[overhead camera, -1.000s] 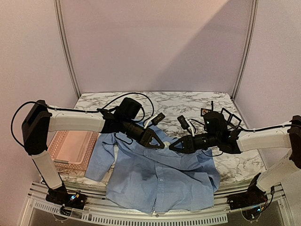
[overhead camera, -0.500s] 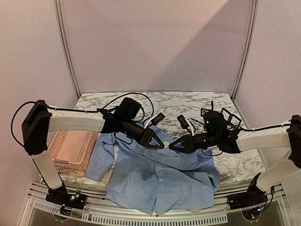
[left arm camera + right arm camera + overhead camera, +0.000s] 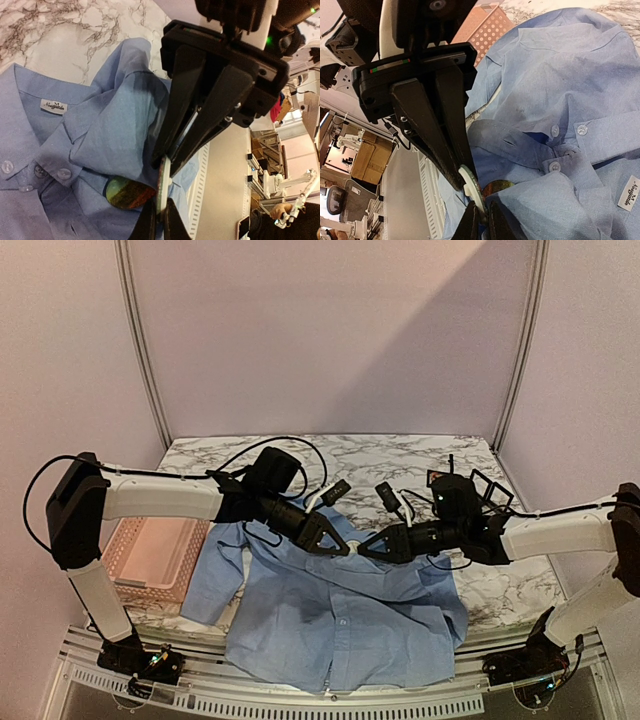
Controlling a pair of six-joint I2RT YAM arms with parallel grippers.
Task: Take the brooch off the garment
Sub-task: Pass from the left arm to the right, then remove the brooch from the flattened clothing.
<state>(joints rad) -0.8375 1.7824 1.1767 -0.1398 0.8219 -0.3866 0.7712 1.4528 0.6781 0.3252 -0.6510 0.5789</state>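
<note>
Brooch: round iridescent disc [image 3: 129, 192] with a green-to-orange sheen. It lies on the fabric just beside the left gripper's [image 3: 160, 222] tips and is still on the shirt.
White disc: thin piece [image 3: 469, 187] seen edge-on where the two grippers' tips meet; probably the brooch's backing, though that is not certain.
Change: the right gripper [image 3: 481, 220] has crept slightly toward the left one and narrowed its jaws; the left has stayed put.
Meaning: a two-sided pinch looks set, so the left gripper's release seems next.
Grippers: both closed, each apparently pinching an opposite edge of the white disc.
Garment: light blue shirt [image 3: 340, 620], wrinkled, with its collar bunched under the grippers and its hem over the counter's [image 3: 400, 455] near edge.
</note>
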